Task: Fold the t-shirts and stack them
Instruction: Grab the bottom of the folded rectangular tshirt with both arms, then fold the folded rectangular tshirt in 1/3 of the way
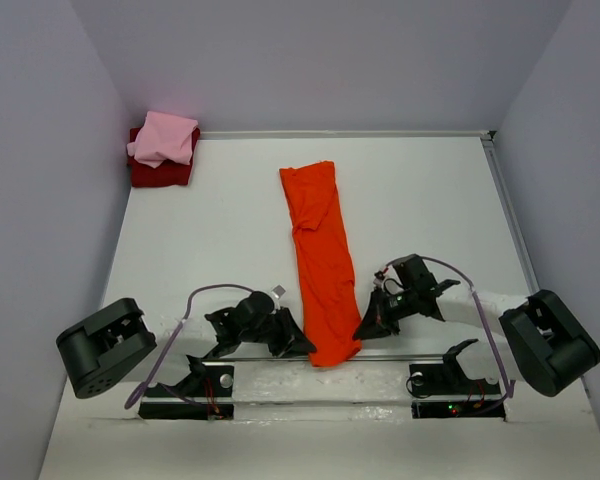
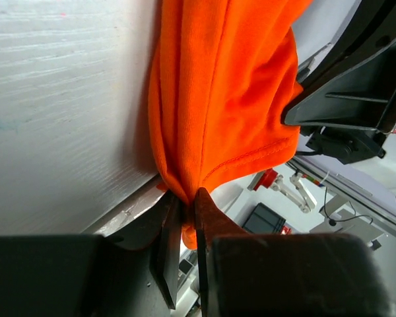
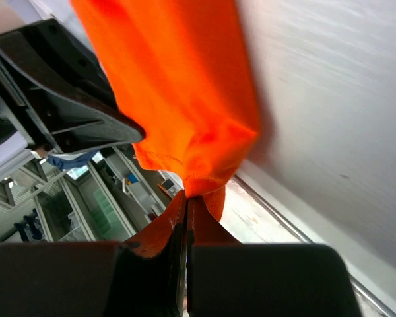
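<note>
Overhead view. The orange t-shirt (image 1: 320,260), folded into a long narrow strip, lies in the middle of the white table (image 1: 430,220). Its long axis runs from the near edge toward the far wall, the far end leaning slightly to the left. The near end reaches the table's front edge and sits between the two arms. The left gripper (image 1: 302,347) meets the strip's near left corner; the right gripper (image 1: 363,328) meets its right edge just beside the near end. The pink t-shirt (image 1: 165,138), folded small, rests on top of the dark red t-shirt (image 1: 160,172), also folded, in the far left corner, well apart from the orange strip.

Left wrist view. The two fingers (image 2: 166,251) are clenched on a bunched corner of orange cloth at the table's edge; the hem stitching shows just above the pinch, and the cloth rises away from the fingers in vertical folds.

Right wrist view. The fingers (image 3: 162,231) are pressed tightly together with a gathered tip of the orange hem caught between them. The other arm's dark housing is near the cloth on the left.
</note>
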Tool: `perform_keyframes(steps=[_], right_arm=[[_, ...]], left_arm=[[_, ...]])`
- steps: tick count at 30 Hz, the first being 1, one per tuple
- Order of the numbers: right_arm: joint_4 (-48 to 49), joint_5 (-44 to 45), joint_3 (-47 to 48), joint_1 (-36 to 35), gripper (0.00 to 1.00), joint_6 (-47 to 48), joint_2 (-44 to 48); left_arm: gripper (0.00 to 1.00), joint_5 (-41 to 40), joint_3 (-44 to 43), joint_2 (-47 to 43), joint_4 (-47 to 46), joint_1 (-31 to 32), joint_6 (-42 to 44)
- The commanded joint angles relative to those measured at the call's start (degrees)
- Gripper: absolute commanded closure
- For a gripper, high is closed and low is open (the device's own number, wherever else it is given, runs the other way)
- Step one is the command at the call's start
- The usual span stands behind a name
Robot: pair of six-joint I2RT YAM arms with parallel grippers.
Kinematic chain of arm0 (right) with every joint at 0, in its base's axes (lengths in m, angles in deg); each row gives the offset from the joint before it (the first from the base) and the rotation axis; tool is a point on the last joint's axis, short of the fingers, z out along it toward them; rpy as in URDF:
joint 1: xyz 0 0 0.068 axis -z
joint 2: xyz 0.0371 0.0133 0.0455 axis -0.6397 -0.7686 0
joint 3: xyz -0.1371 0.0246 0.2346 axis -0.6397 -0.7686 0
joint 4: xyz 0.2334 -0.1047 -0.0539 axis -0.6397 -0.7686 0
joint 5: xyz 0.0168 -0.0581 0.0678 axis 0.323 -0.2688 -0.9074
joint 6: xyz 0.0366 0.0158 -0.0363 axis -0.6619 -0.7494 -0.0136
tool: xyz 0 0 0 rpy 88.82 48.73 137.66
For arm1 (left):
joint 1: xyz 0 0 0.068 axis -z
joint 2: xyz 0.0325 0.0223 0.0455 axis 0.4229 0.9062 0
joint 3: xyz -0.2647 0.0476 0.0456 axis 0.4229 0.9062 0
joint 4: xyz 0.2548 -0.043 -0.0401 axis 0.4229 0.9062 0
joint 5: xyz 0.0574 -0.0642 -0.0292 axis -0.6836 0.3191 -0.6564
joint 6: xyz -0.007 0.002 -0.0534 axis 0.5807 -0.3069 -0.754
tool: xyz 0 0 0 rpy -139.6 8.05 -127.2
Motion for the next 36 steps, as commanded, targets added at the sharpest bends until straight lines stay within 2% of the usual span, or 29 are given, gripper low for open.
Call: perform_keyframes(steps=[1,6,9,12,16,30,36], right_arm=[[-2.5,0.6,4.9,-0.6,1.00,2.5,-0.6],[-4.2,0.9,8.9,-0.6,1.00,3.8,-2.7],[-6.4,1.3,12.9,-0.6,1.00,5.6,-4.2],[-7.2,1.5,15.0,-0.6,1.00,6.5,-5.8],[-9.0,1.6,16.8,0.6,1.00,7.8,-5.9],[-15.1,1.2,25.3,4.8,1.00,12.7,-8.5],[-15.6,0.9,29.3,5.9,1.00,13.5,-11.4]], left_arm=[[0.79,1.9,-1.6,-2.8,1.1,-1.4,1.7],[0.79,2.1,-3.6,-8.4,8.9,-4.6,5.2],[0.79,2.2,-5.5,-12.2,17.8,-9.7,10.2],[0.78,3.8,-6.6,-14.6,22.6,-15.8,14.8],[0.78,4.6,-8.3,-15.0,26.1,-20.3,18.6],[0.79,7.0,-19.8,-0.5,26.6,-23.9,28.5],[0.79,8.5,-24.8,3.7,27.1,-27.7,32.1]])
